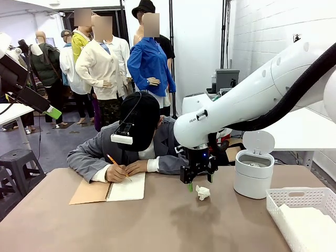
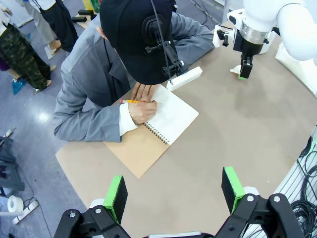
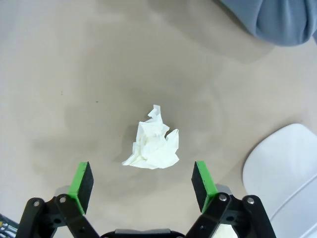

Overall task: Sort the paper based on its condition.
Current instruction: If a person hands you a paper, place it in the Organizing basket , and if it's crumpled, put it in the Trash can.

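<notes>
A crumpled ball of white paper (image 1: 202, 192) lies on the brown table (image 1: 157, 226) right of centre. My right gripper (image 1: 199, 182) hangs just above and behind it, open. In the right wrist view the crumpled paper (image 3: 152, 144) sits on the table ahead of the open right gripper (image 3: 143, 179), between the lines of its green pads (image 3: 81, 179) and touching neither. Flat white paper (image 1: 310, 226) lies in the white basket (image 1: 294, 198) at the front right. My left gripper (image 2: 174, 192) is open and empty, high over the table's left side.
A person at the far side writes with a pencil (image 1: 116, 165) in a spiral notebook (image 1: 126, 188) with a brown cover. A small white bin (image 1: 253, 176) with its lid up stands right of the crumpled ball. A stool (image 1: 13, 157) stands off the table's left edge.
</notes>
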You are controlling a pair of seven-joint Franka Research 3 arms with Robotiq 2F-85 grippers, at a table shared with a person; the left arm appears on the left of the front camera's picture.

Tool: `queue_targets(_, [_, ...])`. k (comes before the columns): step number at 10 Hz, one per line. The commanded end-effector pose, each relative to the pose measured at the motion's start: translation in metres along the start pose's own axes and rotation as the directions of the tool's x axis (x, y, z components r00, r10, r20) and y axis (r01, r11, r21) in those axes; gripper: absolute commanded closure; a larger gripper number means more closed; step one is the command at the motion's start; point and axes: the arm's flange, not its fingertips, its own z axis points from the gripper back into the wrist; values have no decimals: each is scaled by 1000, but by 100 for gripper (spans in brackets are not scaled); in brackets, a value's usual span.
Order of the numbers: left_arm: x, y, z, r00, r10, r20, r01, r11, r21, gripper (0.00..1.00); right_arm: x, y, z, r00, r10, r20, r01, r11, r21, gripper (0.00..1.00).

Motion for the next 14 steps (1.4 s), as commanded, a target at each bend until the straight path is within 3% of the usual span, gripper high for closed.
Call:
queue_targets(1, [-1, 0, 0, 1000, -3, 0, 3, 1000, 1, 0, 17, -1, -6, 999, -39, -11, 39, 999, 9, 0])
queue_targets(7, [-1, 0, 0, 1000, -3, 0, 3, 1000, 1, 0, 20, -10, -28, 997, -68, -47, 72, 993, 94, 0])
queue_targets(13, [-1, 0, 0, 1000, -3, 0, 3, 1000, 1, 0, 11, -28, -40, 990, -124, -72, 126, 992, 24, 0])
queue_targets(14, [-1, 0, 0, 1000, -3, 0, 3, 1000, 1, 0, 12, -28, -40, 993, -99, -59, 100, 995, 14, 12])
